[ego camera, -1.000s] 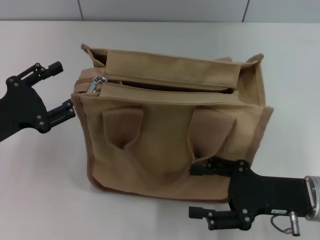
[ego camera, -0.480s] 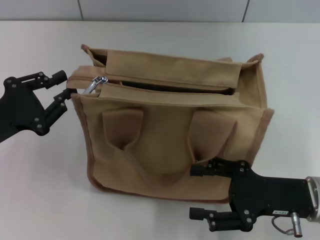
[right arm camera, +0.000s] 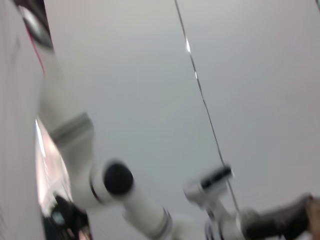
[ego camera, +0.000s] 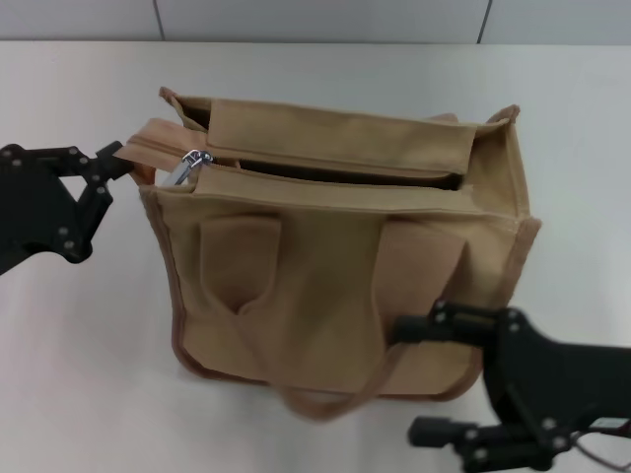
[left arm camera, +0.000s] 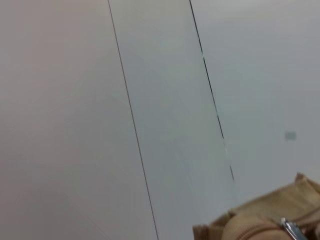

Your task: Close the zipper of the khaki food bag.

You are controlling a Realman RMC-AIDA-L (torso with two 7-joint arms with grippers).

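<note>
Head view. The bag (ego camera: 335,266) stands on the table (ego camera: 79,394) at the centre of the view, handles folded down against its near face. The zipper (ego camera: 325,169) runs along the top from 9 o'clock to 3 o'clock and gapes open over nearly its whole length; its silver slider (ego camera: 194,160) sits at the 9 o'clock end, pull tab hanging toward the near side.

The left gripper (ego camera: 120,158), at 9 o'clock of the bag, has its fingers closed on the tail of zipper tape that projects past the bag's end, just beside the slider. The right gripper (ego camera: 434,379), at 5 o'clock, is spread wide, one finger against the bag's lower near face and the other well apart below it, holding nothing.

Handling, as judged: the canvas is soft and light, so the bag will slump or slide along the table if the slider is pulled without a counter-hold; the pinched tape end supplies that anchor. The slider is small, hard and smooth, likely to slip from the pads; the dangling tab is the better purchase, taken flat and drawn toward 3 o'clock in line with the tape. The two top flaps should be kept near one another, or the teeth may bind.

Left wrist view: slider (left arm camera: 292,231) and bag end (left arm camera: 260,222) at the frame edge.
</note>
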